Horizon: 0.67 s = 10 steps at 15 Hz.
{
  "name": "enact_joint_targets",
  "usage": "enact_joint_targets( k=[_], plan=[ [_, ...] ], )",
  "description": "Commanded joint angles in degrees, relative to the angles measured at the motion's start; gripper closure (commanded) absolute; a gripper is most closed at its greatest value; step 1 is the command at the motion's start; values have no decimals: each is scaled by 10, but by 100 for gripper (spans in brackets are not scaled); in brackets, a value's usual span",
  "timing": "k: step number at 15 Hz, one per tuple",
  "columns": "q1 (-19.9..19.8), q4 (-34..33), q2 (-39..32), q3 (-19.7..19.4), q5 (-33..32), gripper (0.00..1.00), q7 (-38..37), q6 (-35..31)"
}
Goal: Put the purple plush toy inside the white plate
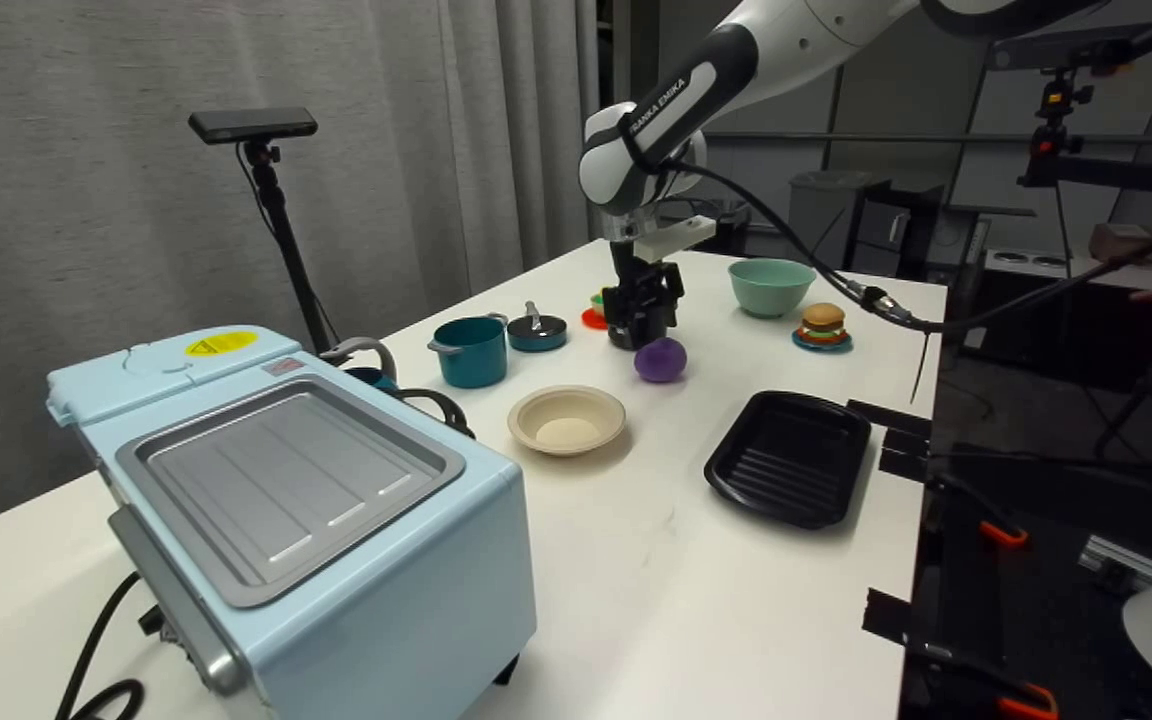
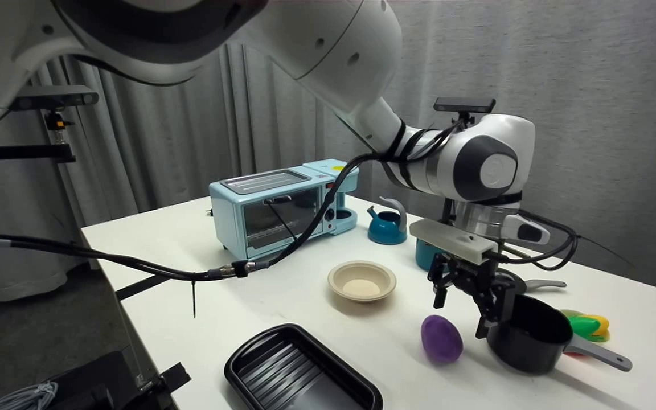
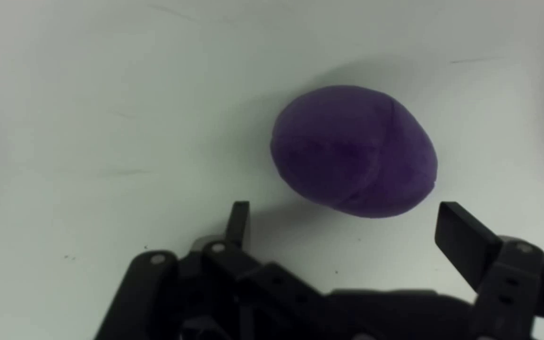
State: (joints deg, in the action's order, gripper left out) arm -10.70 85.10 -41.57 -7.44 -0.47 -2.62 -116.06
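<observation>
One purple plush toy (image 3: 354, 151): in the wrist view, it lies on the white table (image 3: 88, 118), just beyond the fingertips of the gripper (image 3: 346, 226).
Jaws: in the same view, they stand wide apart, the toy outside their grip.
White plate (image 1: 568, 432): in an exterior view, it sits upright on the table, near the toy and closer to the foreground; the toy is outside it.
Black ridged tray (image 1: 786, 470): same view, right of the plate, by the table's edge.
Blue oven (image 1: 406, 600): same view, in the foreground, a metal tray (image 1: 296, 480) on top.
Teal pot (image 1: 473, 355): same view, behind the plate, a small pan (image 1: 538, 342) just beside it.
Green bowl (image 1: 771, 290): same view, farther back, a burger toy (image 1: 823, 320) near it.
Black saucepan (image 2: 527, 350): in an exterior view, a gripper finger overlaps it; contact cannot be told.
Toy's place: same view, on the table between plate and saucepan, nearer the saucepan.
Teal kettle (image 2: 388, 230): same view, beside the oven.
</observation>
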Motion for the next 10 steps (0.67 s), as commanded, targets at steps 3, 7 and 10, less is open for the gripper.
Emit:
enact_joint_targets(
  k=[3, 7, 10],
  plan=[
    [-1, -3, -1, 0, 0, 0, 1, 2],
    [11, -3, -11, 2, -7, 0, -3, -10],
    [25, -3, -18, 4, -12, 0, -10, -12]
  ],
)
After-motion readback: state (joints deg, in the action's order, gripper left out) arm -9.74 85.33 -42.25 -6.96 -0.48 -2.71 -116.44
